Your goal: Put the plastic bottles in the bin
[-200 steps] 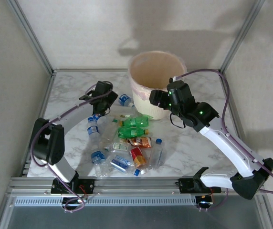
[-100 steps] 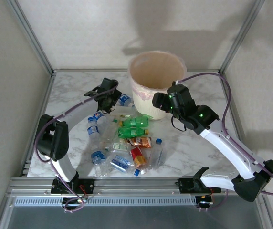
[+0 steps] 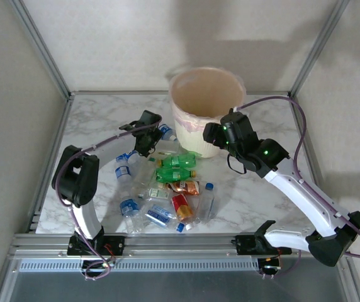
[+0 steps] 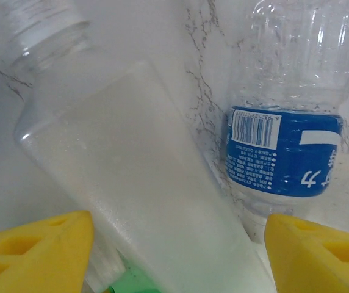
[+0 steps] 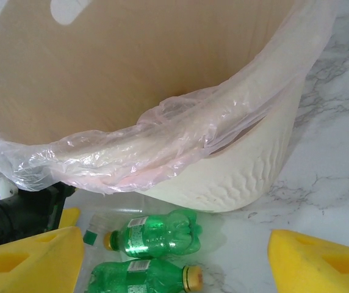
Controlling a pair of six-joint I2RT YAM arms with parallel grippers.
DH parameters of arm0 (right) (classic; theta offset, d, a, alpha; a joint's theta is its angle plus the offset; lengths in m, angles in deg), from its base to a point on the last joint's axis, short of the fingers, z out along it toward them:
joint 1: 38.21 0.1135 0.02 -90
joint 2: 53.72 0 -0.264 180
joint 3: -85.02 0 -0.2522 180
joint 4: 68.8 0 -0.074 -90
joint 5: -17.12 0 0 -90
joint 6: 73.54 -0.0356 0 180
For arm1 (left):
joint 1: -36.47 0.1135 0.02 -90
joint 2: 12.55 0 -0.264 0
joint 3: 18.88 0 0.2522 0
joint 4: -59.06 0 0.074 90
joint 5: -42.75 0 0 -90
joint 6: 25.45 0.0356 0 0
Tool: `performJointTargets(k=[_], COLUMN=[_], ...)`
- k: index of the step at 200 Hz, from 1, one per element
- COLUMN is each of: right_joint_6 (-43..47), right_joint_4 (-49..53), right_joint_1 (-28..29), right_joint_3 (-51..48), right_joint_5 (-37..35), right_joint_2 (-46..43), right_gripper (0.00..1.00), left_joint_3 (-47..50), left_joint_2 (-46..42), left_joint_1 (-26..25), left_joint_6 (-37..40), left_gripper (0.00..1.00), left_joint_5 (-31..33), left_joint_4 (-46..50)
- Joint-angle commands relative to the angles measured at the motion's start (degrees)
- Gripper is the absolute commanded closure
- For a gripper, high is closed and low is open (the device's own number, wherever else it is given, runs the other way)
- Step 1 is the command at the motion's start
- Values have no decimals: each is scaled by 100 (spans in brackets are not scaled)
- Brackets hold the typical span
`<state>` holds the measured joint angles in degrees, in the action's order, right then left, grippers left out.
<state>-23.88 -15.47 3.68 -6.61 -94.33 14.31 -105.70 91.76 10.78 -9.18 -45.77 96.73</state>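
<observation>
My left gripper (image 3: 148, 143) is low over the table beside the bin's base. Its yellow fingers (image 4: 37, 250) stand apart on either side of a frosted clear bottle (image 4: 138, 159); my left gripper (image 4: 177, 259) is open, with a gap at the right finger. A clear bottle with a blue label (image 4: 284, 152) lies just right of it. My right gripper (image 3: 215, 133) hangs open by the bin (image 3: 192, 135), and in its wrist view my right gripper (image 5: 174, 262) is above two green bottles (image 5: 156, 235) (image 5: 144, 274) with nothing held. The bin wall (image 5: 241, 171) carries a pinkish liner.
Several more bottles (image 3: 167, 201) lie in a pile at the table's middle front, with blue-labelled ones (image 3: 123, 168) to the left. Metal frame posts (image 3: 41, 50) and walls close in the table sides. Bare marble (image 3: 262, 201) lies at the right front.
My left gripper has moved right, toward the bin's base, and its jaws have narrowed around the frosted bottle. My right gripper has dipped slightly beside the bin.
</observation>
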Motion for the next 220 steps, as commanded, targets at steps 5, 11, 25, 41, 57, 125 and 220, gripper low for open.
performJointTargets(k=[5,11,25,41,57,125,220], right_joint_6=[-99,-97,-88,-93,-97,-179,-220], right_joint_4=[123,129,154,189,225,270,244], right_joint_1=[27,30,25,26,21,29,27], right_joint_3=[78,96,146,178,186,128,133], right_joint_5=[-210,-218,-227,-256,-281,-317,-316], right_joint_2=[-1,4,11,13,12,-77,-44], right_gripper=[20,20,20,20,20,20,21], left_joint_3=[-46,-87,-217,-454,-782,-1287,-1681], left_joint_2=[194,247,379,534,737,1315,1327], left_joint_1=[80,115,221,337,438,1060,1164], left_joint_6=[-799,-759,-659,-511,-320,396,681], left_gripper=[27,27,28,28,29,35,33], left_joint_5=[661,661,678,782,965,1304,897], left_joint_4=[372,357,373,452,650,804,945])
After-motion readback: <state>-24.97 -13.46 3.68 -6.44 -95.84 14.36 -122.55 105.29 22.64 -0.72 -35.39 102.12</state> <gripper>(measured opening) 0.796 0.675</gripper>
